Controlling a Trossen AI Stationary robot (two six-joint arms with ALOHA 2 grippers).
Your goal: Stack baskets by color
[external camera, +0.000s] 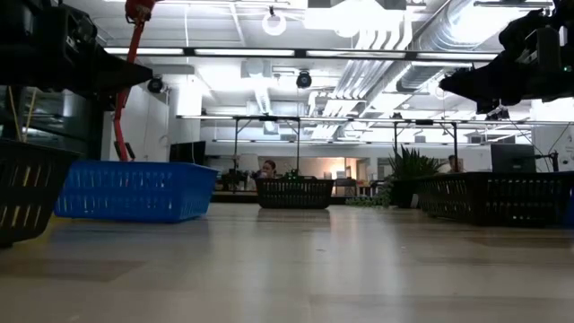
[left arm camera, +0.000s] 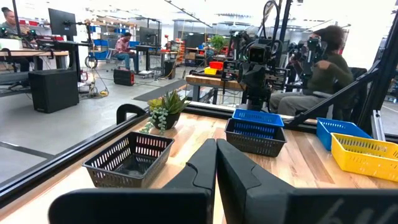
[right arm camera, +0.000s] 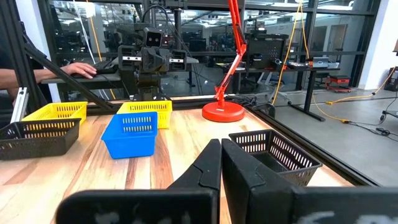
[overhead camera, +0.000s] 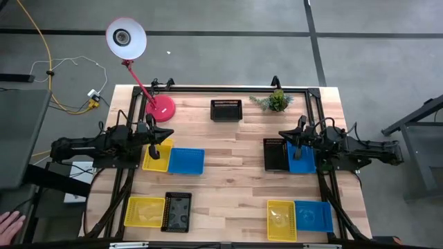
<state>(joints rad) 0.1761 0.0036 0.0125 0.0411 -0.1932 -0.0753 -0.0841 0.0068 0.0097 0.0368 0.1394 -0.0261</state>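
Several baskets rest on their bases on the wooden table. At the left lie a yellow basket (overhead camera: 156, 158) and a blue basket (overhead camera: 187, 160); at the far middle stands a black basket (overhead camera: 226, 109). At the right a black basket (overhead camera: 275, 153) sits beside a blue basket (overhead camera: 302, 159). Near the front edge are a yellow basket (overhead camera: 145, 211) beside a black basket (overhead camera: 176, 211), and a yellow basket (overhead camera: 282, 219) beside a blue basket (overhead camera: 313, 216). My left gripper (overhead camera: 169, 133) and right gripper (overhead camera: 282, 133) hover level above the table, both shut and holding nothing.
A red desk lamp (overhead camera: 159, 107) stands at the far left of the table, and a small potted plant (overhead camera: 277, 102) at the far right. A black frame (overhead camera: 221, 88) runs along the table's far edge. A person's hand (overhead camera: 8, 223) shows off the near left corner.
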